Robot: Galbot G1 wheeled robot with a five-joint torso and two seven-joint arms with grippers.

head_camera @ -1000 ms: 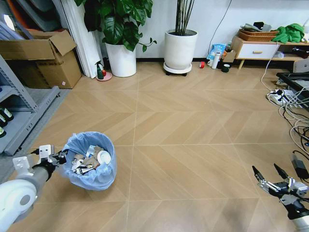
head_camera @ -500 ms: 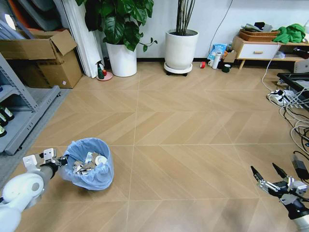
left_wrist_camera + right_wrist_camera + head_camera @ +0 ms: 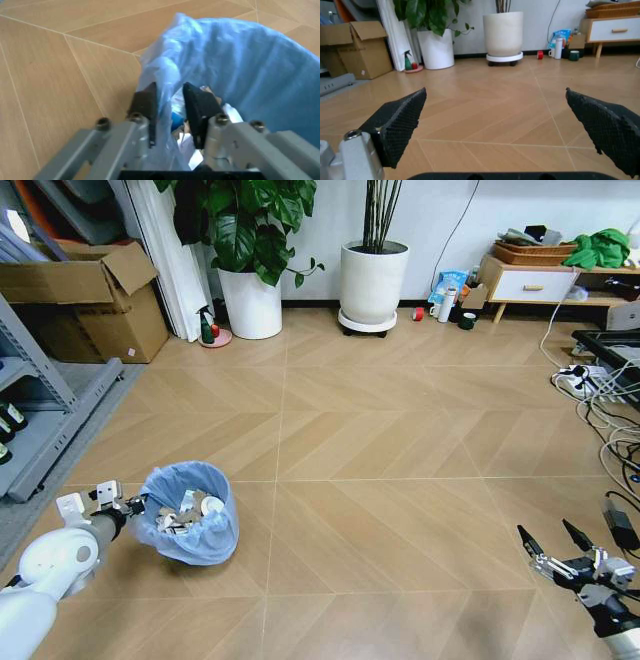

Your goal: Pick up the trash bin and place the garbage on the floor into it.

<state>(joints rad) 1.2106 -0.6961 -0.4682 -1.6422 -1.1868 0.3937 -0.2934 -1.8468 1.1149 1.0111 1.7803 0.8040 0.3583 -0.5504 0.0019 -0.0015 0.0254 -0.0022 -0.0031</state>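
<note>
**Q:** While the robot stands on the floor (image 3: 400,440), what borders the open space around its grippers?

**A:** Past both grippers the wood planks run bare. A metal shelf (image 3: 40,410) and a cardboard box (image 3: 90,300) stand well off on the outer side of the left gripper (image 3: 135,504). Two white plant pots (image 3: 375,280) line the far wall. Cables (image 3: 605,415) trail over the planks beyond the right gripper (image 3: 555,542), toward the wall.

**Q:** Where is the trash bin?

**A:** The trash bin (image 3: 190,515) sits directly at the left gripper's tips. Its blue bag (image 3: 250,71) rim runs between the two black fingers (image 3: 197,107), which are opening around it. The garbage (image 3: 190,513), paper scraps and a white disc, lies inside the bin just past those fingertips.

**Q:** And the right gripper?

**A:** It hangs low over bare floor, well apart from the bin, fingers spread wide with nothing between them.
</note>
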